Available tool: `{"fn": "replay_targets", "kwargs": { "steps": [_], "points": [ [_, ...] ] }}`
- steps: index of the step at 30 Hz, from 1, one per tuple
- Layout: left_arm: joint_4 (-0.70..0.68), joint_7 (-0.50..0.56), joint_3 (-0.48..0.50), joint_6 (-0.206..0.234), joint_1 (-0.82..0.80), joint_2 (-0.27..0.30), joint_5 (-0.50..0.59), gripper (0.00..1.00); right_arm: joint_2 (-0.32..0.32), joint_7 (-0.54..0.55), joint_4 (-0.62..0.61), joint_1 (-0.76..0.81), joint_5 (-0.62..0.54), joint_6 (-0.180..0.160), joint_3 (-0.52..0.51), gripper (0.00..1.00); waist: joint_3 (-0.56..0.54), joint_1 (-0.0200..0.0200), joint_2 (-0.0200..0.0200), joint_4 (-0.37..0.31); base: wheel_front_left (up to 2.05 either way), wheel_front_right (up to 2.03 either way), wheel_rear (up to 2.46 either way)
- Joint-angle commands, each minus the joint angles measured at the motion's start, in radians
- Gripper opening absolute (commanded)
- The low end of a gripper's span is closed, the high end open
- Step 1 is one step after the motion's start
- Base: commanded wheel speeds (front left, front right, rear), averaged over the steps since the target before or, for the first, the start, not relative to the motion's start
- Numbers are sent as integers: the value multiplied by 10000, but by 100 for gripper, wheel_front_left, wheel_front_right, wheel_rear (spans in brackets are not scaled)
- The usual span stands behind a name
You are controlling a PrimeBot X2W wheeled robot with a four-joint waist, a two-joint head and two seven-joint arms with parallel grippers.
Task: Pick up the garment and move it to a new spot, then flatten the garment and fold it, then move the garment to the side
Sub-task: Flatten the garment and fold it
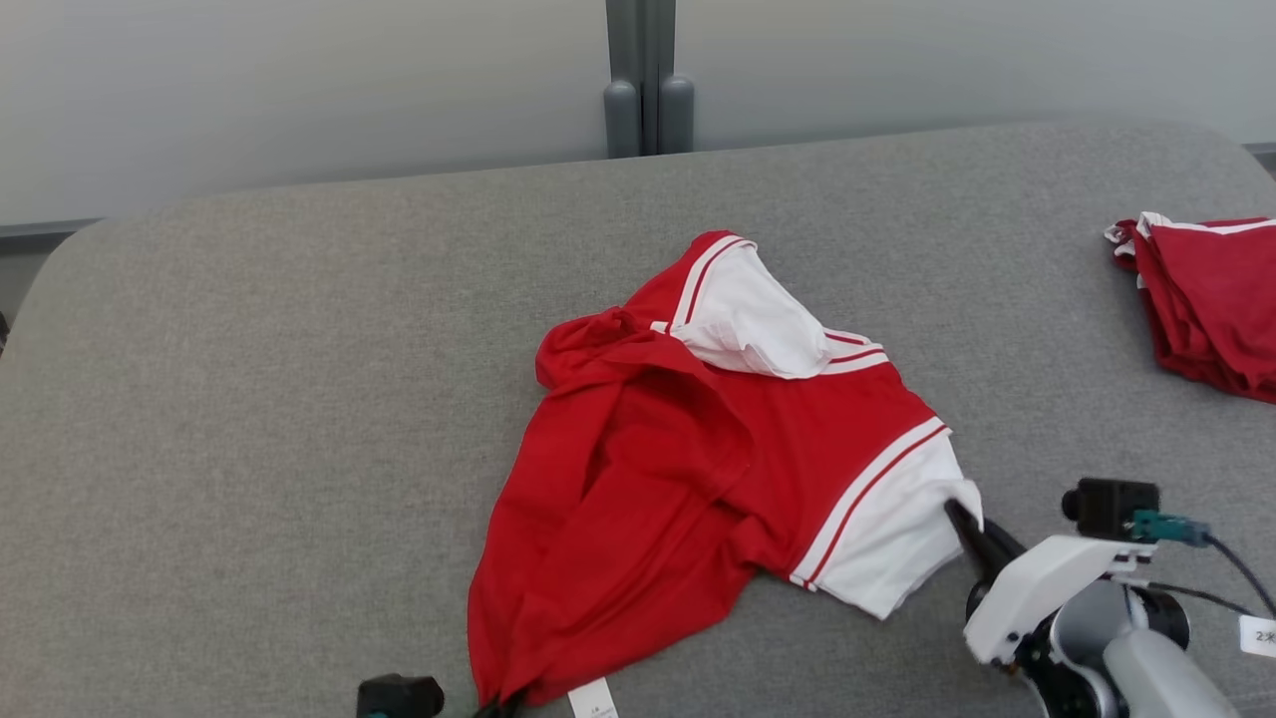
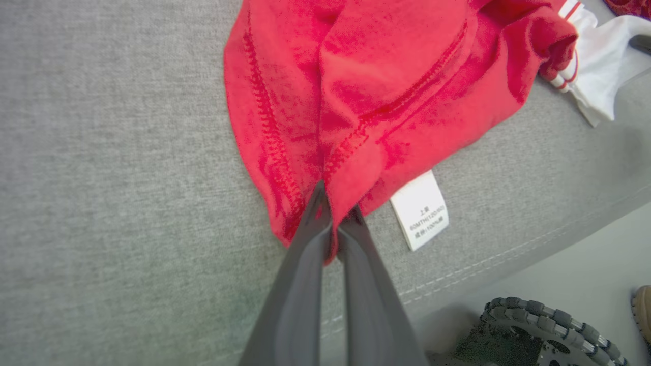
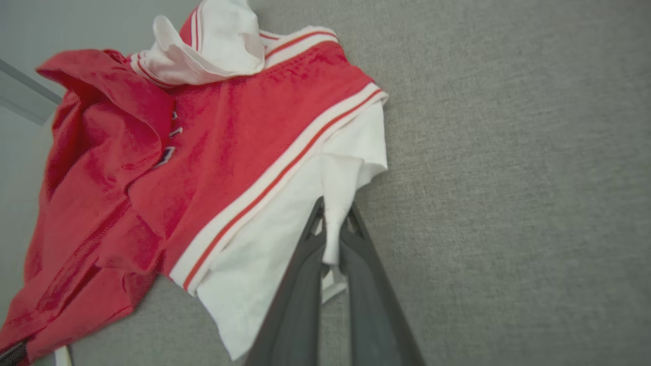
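Observation:
The garment (image 1: pixel 698 459) is a red shirt with white sleeves and striped trim, lying crumpled in the middle of the grey surface. My left gripper (image 2: pixel 333 213) is shut on the red hem (image 2: pixel 305 203) at the garment's near corner, beside a white care label (image 2: pixel 419 211). In the head view that hem corner (image 1: pixel 503 688) sits at the bottom edge. My right gripper (image 3: pixel 333 211) is shut on a fold of the white sleeve (image 3: pixel 335 188); from the head camera its dark fingers (image 1: pixel 972 529) meet the sleeve's edge (image 1: pixel 897 529).
A second red and white garment (image 1: pixel 1211 299) lies folded at the right edge of the grey padded table (image 1: pixel 249 399). The table's front edge (image 2: pixel 508 254) runs close behind the left gripper, with a wheel (image 2: pixel 539 325) and floor below it.

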Motion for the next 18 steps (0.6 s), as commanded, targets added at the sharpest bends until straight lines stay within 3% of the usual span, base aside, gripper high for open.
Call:
{"fn": "replay_targets", "kwargs": {
  "steps": [1,6,10,15,18],
  "points": [
    [-500,168,170,-29,185,190,-572,0,-118,3,-533,-24,684,-1,-163,0,-214,0,0,-48,0,0,0],
    [-3401,1261,755,-29,886,845,-2433,0,-754,582,-3186,517,2944,-1,-1209,0,-594,0,0,-153,0,0,0],
    [-6625,2445,1222,86,1316,1253,-3975,0,-1053,1241,-5701,960,4251,0,-2550,0,-748,0,0,-244,0,0,0],
    [-10151,3928,1834,920,712,1572,-5485,0,-917,2255,-8228,751,5263,0,-4201,0,-635,0,0,-455,0,0,0],
    [-11380,4712,2097,1520,-37,1758,-5990,0,-812,2944,-8975,91,5566,0,-4870,0,-391,0,0,-621,0,0,0]
  ]
}}
